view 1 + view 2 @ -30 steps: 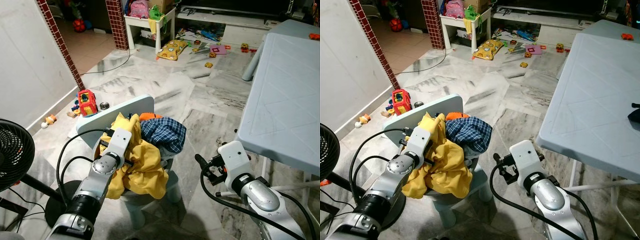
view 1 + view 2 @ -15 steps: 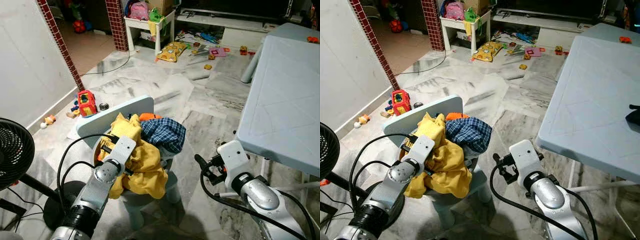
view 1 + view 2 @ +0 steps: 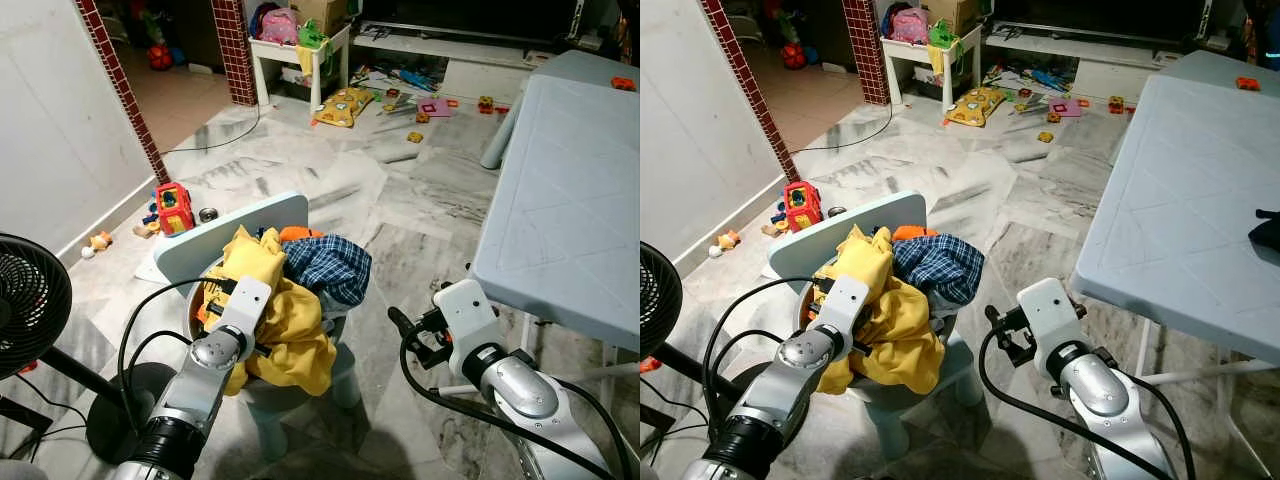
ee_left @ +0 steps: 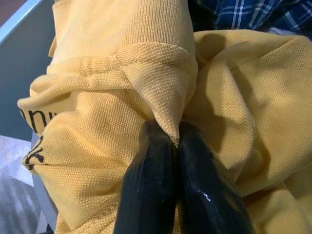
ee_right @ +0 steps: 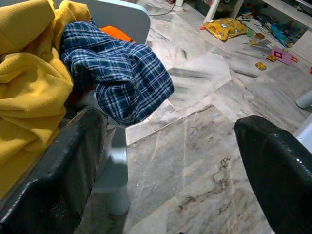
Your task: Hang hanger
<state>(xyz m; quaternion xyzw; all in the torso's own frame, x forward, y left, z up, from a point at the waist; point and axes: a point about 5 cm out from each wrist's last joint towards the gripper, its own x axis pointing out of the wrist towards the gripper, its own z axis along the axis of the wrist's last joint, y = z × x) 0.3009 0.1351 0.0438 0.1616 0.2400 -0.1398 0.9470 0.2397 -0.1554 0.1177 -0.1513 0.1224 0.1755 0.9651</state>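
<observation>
So the left tool (image 4: 176,146) is down in the laundry pile on the little pale blue chair (image 3: 235,232), with both black fingers (image 4: 151,190) squeezed together on a fold of the yellow polo shirt (image 3: 290,325), pinching the knit right at a seam. The shirt is bunched up on the seat and spills over the front edge. Just beside it, toward the right side of the chair, sits a crumpled blue plaid shirt (image 3: 330,265), and a bit of something orange (image 3: 298,233) pokes out between the two against the chair back. The right tool (image 5: 170,161) hangs low over the marble floor (image 3: 400,200), near the chair but apart from it, fingers spread wide with nothing between them. A light grey desk (image 3: 570,180) stands off to the right, a black fan (image 3: 30,300) to the left. I can't make out any hanger anywhere in these shots.
</observation>
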